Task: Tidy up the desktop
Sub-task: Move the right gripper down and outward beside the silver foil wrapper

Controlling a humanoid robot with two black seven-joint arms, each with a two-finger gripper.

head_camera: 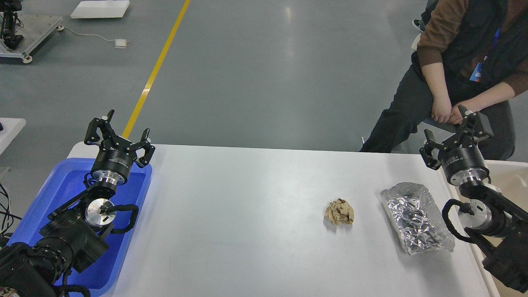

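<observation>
The white desktop (247, 214) fills the middle of the head view. On its right part lie a crumpled brown paper ball (339, 212) and a crinkled silver foil bag (416, 216). My left gripper (119, 134) is open and empty, held over the far end of the blue tray (49, 198) at the desk's left. My right gripper (456, 132) is open and empty, raised over the desk's far right edge, up and to the right of the foil bag.
A cream-white bin with a tan inside (509, 185) stands at the right edge, partly hidden by my right arm. A seated person (458, 74) is close behind the right gripper. Grey floor with a yellow line (156, 70) lies beyond the desk.
</observation>
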